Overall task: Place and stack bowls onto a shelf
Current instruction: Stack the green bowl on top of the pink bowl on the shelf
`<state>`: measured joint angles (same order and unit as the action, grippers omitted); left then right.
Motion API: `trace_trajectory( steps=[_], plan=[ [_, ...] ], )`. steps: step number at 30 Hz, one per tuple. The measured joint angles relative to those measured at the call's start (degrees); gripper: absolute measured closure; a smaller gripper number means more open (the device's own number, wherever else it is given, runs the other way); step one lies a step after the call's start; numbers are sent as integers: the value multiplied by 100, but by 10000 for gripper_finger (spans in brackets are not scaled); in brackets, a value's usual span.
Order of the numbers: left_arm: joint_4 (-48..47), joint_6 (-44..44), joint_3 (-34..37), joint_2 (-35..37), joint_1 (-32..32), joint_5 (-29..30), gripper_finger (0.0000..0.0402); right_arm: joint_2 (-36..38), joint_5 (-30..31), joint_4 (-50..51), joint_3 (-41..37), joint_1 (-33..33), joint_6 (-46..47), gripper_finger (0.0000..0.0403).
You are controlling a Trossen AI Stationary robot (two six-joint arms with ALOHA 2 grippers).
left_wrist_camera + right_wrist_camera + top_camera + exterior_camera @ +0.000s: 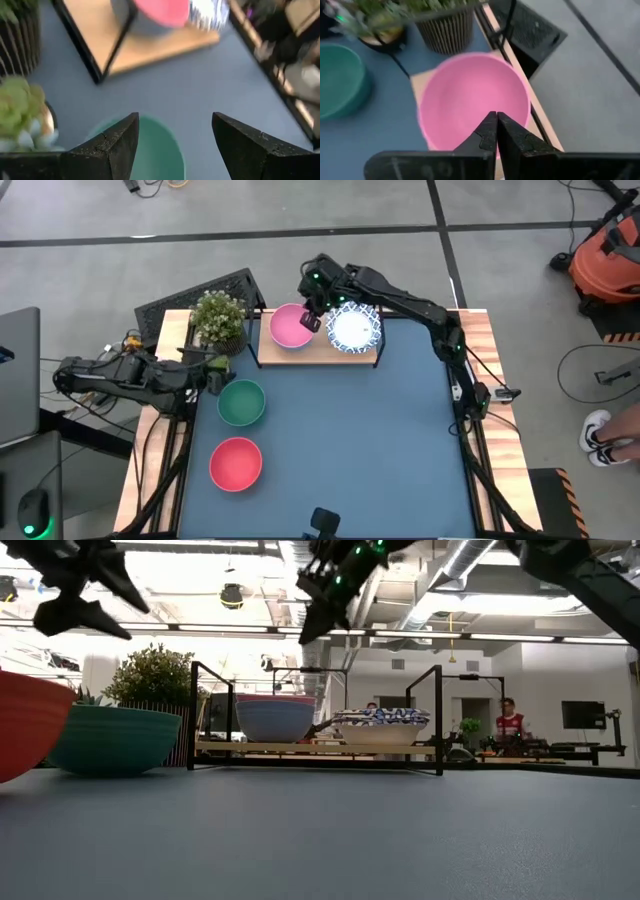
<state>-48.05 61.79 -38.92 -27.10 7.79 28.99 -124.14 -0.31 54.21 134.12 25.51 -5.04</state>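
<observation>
The light-wood shelf (318, 352) stands at the mat's far edge. On it rests a pink bowl (290, 327); in the low view it sits nested in a blue bowl (275, 722). Beside them on the shelf are stacked white-and-blue patterned bowls (354, 329). A green bowl (241, 402) and a red bowl (236, 463) rest on the blue mat at the left. My right gripper (311, 320) is shut and hangs well above the pink bowl (470, 100). My left gripper (175, 135) is open, in the air over the green bowl's (152, 152) far left rim.
A potted plant (220, 320) stands left of the shelf, with a small succulent (20, 110) close to my left gripper. A black wire crate (200, 292) lies behind the plant. Bare mat (370, 440) stretches across the middle and right. People sit in the room beyond.
</observation>
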Motion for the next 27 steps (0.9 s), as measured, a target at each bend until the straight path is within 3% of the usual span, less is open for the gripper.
trace_trajectory(
  steps=[2, 8, 12, 20, 27],
  plan=[
    [-90, 47, 28, -91, 0, -361, 166, 132, -103, -4, 10, -57, -64, 361],
    [-196, -29, 83, -532, 0, -1171, 166, 272, -1450, 141, 10, -334, -1133, 338],
    [-208, 39, 83, -750, 0, -1276, 166, 128, -1653, 145, 10, -670, -1782, 319],
    [-257, 476, 83, -753, 0, -2369, 166, -544, -2266, -489, 5, -1377, -2823, 279],
    [-300, 493, 83, -625, 0, -3242, 166, -1226, -2246, -1044, -1, -1940, -3324, 247]
  ],
)
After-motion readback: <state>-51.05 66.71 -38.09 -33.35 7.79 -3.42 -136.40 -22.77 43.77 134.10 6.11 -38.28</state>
